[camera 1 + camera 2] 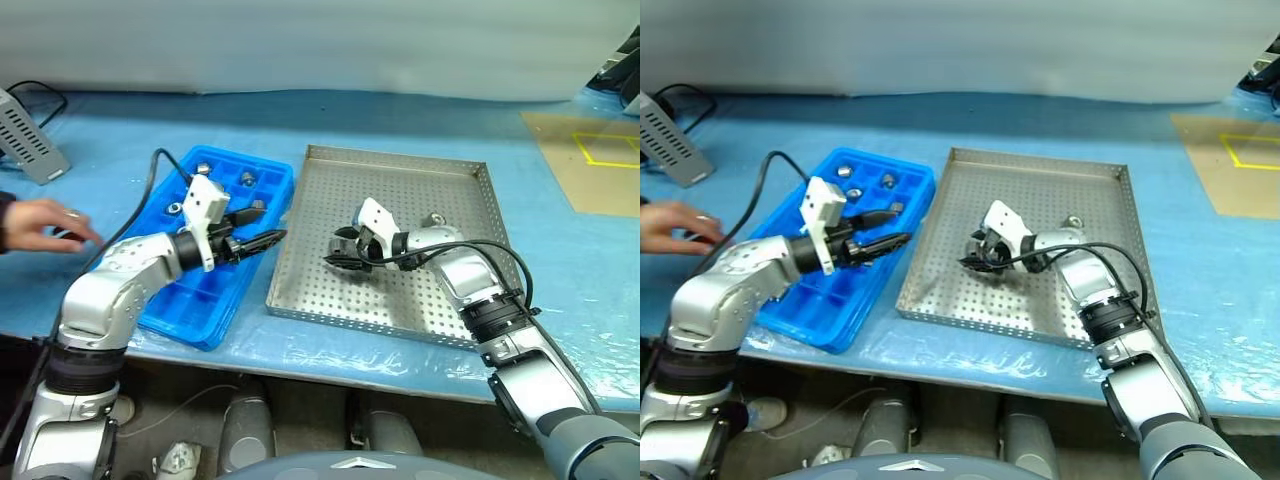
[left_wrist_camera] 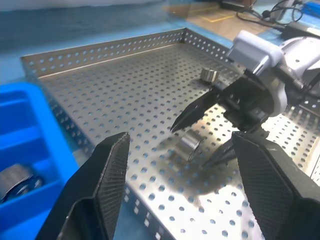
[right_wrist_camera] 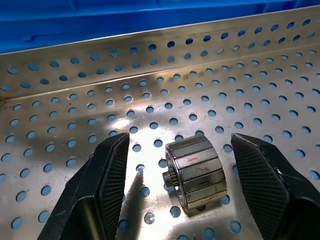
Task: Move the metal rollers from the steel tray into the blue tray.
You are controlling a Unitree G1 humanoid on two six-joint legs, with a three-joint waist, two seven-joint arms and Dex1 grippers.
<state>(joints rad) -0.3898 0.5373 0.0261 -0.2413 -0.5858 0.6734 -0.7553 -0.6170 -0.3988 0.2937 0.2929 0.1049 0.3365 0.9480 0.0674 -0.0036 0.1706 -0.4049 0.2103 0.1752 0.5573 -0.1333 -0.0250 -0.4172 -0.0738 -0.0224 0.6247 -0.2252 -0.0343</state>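
Roller [image 3: 195, 172] lying between the open, empty right pincer [image 3: 180, 195] looked solid, heavy-ish and slick, so I'd pinch across its ribbed sides.

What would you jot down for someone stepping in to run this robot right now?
Right gripper: open, low over the steel tray, its fingers on either side of a roller lying on the holed floor; not gripped yet.
Left gripper: open and empty, above the right edge of the blue tray, pointing toward the steel tray.
Done: several rollers already sit in the blue tray's far compartments.
Left: grip and carry this roller, then the other roller near the steel tray's far side.
A person's hand rests on the table beside the blue tray.
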